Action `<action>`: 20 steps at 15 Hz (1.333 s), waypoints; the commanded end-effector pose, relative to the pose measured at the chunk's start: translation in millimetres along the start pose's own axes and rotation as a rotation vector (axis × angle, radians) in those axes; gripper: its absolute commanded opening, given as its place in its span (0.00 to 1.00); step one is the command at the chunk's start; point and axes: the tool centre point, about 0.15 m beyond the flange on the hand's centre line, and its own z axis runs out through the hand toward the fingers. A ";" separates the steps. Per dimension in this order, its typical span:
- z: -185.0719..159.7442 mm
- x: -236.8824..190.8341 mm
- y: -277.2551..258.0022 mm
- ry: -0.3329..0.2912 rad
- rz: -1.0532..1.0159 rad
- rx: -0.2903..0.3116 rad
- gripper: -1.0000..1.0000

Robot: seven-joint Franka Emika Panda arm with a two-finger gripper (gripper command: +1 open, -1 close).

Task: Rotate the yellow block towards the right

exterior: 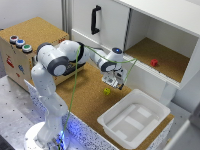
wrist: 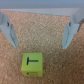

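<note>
The yellow block (exterior: 107, 91) is a tiny yellow-green cube lying on the cork board, just below my gripper (exterior: 116, 84) in the exterior view. In the wrist view the yellow block (wrist: 31, 62) shows a dark T-shaped mark on its upper face. My gripper (wrist: 39, 31) is open, with one finger (wrist: 7, 29) and the other finger (wrist: 70, 31) standing wide apart above the cork. The block lies outside the gap between them, apart from both fingers. Nothing is held.
A white plastic bin (exterior: 134, 119) stands on the cork at the exterior view's lower right. A white cabinet (exterior: 165, 50) with an open compartment holds a small red block (exterior: 154, 62). A cork-topped box with coloured buttons (exterior: 20, 43) stands at the exterior view's left.
</note>
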 end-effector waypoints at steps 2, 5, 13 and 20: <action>20.5 -27.7 -0.4 -0.063 -0.141 -0.020 1.00; 26.1 -28.5 -4.0 -0.068 -0.147 -0.022 1.00; 40.4 -29.8 -17.5 -0.077 -0.142 -0.012 0.00; 32.7 -18.8 -26.1 -0.023 -0.139 -0.039 0.00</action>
